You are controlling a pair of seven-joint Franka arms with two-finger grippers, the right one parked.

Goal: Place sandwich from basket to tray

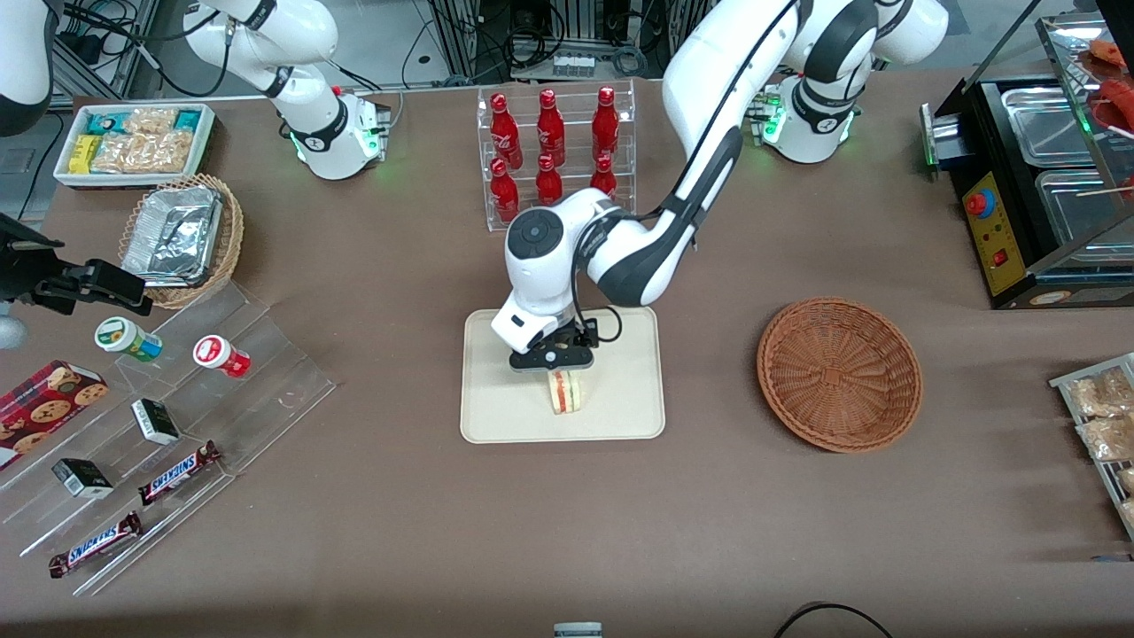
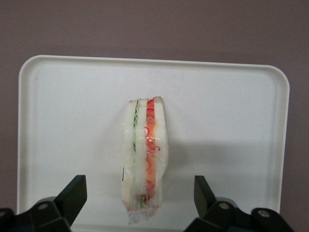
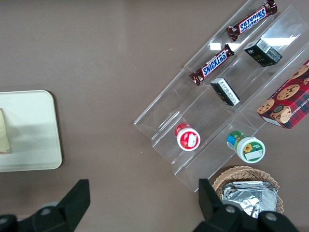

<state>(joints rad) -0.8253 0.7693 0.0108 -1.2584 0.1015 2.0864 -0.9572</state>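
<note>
The sandwich [image 1: 564, 392], a clear-wrapped wedge of white bread with red and green filling, stands on its edge on the cream tray [image 1: 496, 416]. In the left wrist view the sandwich [image 2: 145, 159] rests on the tray [image 2: 72, 121] between the two black fingers [image 2: 72, 195], with a wide gap on each side. My gripper [image 1: 553, 365] is open just above the sandwich, over the middle of the tray. The reddish-brown wicker basket [image 1: 839, 372] lies empty on the table toward the working arm's end, beside the tray.
A clear rack of red bottles [image 1: 554, 151] stands farther from the front camera than the tray. A stepped acrylic shelf [image 1: 168, 416] with snacks and a lighter basket of foil trays [image 1: 182, 237] lie toward the parked arm's end. A black food warmer [image 1: 1036, 186] sits at the working arm's end.
</note>
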